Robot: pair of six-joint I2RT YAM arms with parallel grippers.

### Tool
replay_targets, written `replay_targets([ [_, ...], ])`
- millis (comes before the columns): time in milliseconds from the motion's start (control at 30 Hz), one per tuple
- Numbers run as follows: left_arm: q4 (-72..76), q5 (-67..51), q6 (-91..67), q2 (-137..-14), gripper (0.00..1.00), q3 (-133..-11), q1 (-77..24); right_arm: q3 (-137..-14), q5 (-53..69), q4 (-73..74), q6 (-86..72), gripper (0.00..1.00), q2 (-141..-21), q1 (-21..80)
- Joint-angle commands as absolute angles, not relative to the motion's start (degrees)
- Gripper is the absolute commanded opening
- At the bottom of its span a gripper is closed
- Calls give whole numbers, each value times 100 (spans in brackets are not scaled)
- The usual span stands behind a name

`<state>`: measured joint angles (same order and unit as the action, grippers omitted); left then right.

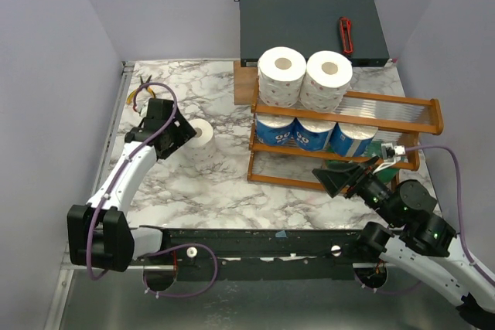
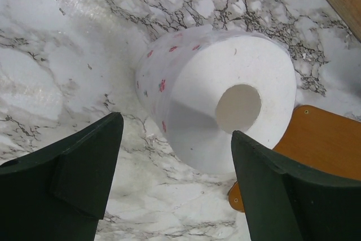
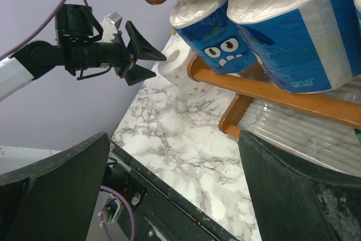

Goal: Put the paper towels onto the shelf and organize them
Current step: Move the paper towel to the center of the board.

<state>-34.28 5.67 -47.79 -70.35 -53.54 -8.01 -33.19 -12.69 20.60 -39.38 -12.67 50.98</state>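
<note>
Marble tabletop (image 1: 232, 191): 3-tier wooden shelf (image 1: 278, 179) takes the right side, w/ dark metal box (image 1: 309, 25) at far edge. 2 bare white rolls (image 1: 282, 75) sit on top tier, blue-wrapped rolls (image 1: 313, 133) on mid tier. 1 loose white roll (image 1: 203, 138) stands nr left edge. L gripper (image 1: 188, 132), fingers apart, is just beside it, not touching. R gripper (image 1: 323, 178), fingers apart and empty, is nr shelf's near-right end.

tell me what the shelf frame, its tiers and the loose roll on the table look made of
Shelf frame: looks like wood, orange-brown, with a smooth, slightly glossy finish. Tiers: probably clear plastic, see-through and ribbed. Loose roll: soft matte white paper, apparently wrapped in thin clear film printed with small pink flowers.
</note>
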Motion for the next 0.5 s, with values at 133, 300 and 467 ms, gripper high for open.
replay_targets([
  [133,-3696,789,-4704,-7575,83,-5880,-1001,-3234,-1384,2166,-3950,100,-1140,5112],
  [300,-3886,1024,-4770,-7808,79,-6028,-1004,-3162,-1416,2150,-4005,100,-1075,5108],
  [467,-3980,1107,-4839,-7968,75,-6081,-1002,-3155,-1432,2153,-4000,100,-1081,5114],
])
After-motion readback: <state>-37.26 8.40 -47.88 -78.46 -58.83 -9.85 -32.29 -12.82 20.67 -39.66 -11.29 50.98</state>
